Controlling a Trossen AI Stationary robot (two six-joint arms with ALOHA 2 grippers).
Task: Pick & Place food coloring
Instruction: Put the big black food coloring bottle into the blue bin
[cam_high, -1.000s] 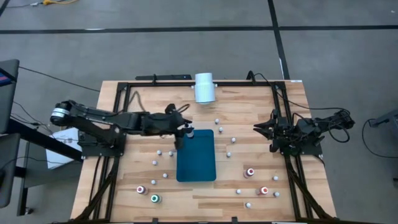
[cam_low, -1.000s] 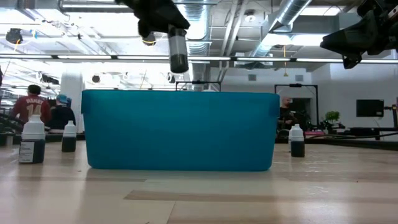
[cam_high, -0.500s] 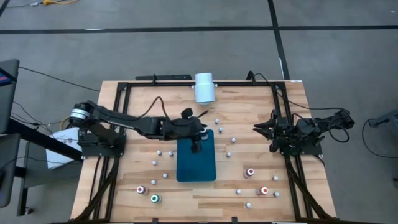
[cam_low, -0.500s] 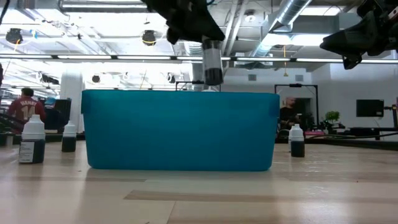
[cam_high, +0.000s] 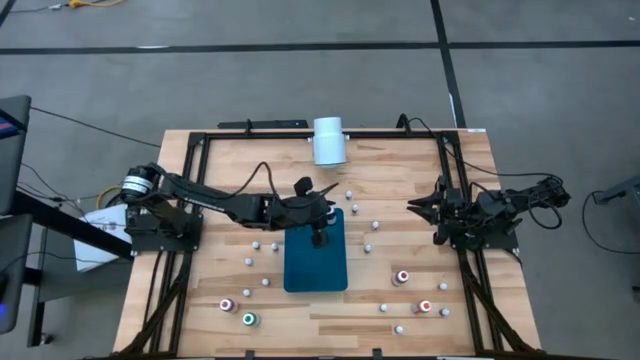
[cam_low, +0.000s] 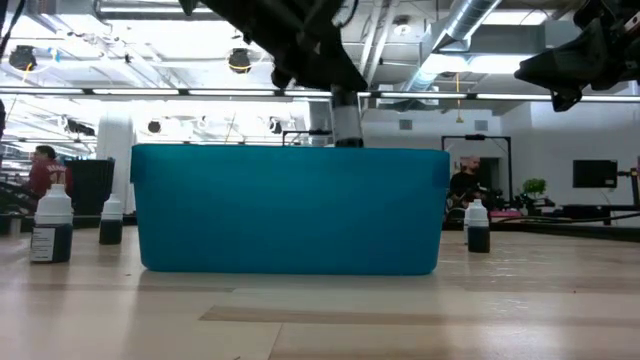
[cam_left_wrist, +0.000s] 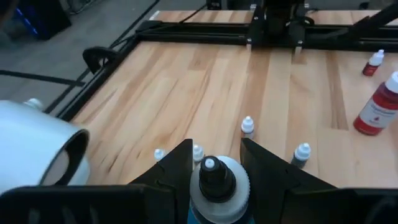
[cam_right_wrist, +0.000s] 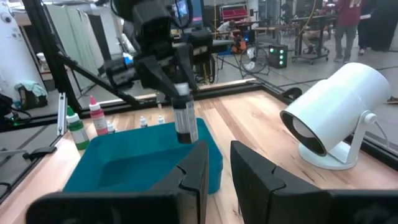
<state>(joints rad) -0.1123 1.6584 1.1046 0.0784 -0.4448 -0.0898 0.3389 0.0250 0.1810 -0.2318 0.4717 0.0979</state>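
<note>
Across the pale wooden table (cam_high: 400, 170), scattered tiny dropper bottles surround a teal rectangular plastic tray (cam_high: 316, 262). Over its far end, the left gripper (cam_high: 316, 232) clamps one small upright food coloring bottle (cam_right_wrist: 185, 121), the tray directly beneath. Folded at the table's right edge, the right gripper (cam_high: 418, 206) waits slightly open and empty.

Tray (cam_high: 316, 262) mid-table — my left gripper (cam_high: 317, 237) over its far end, bottle (cam_right_wrist: 184, 122) held above it. Other bottles (cam_high: 402, 277) scattered both sides; cylinder (cam_high: 328, 141) at far edge.
</note>
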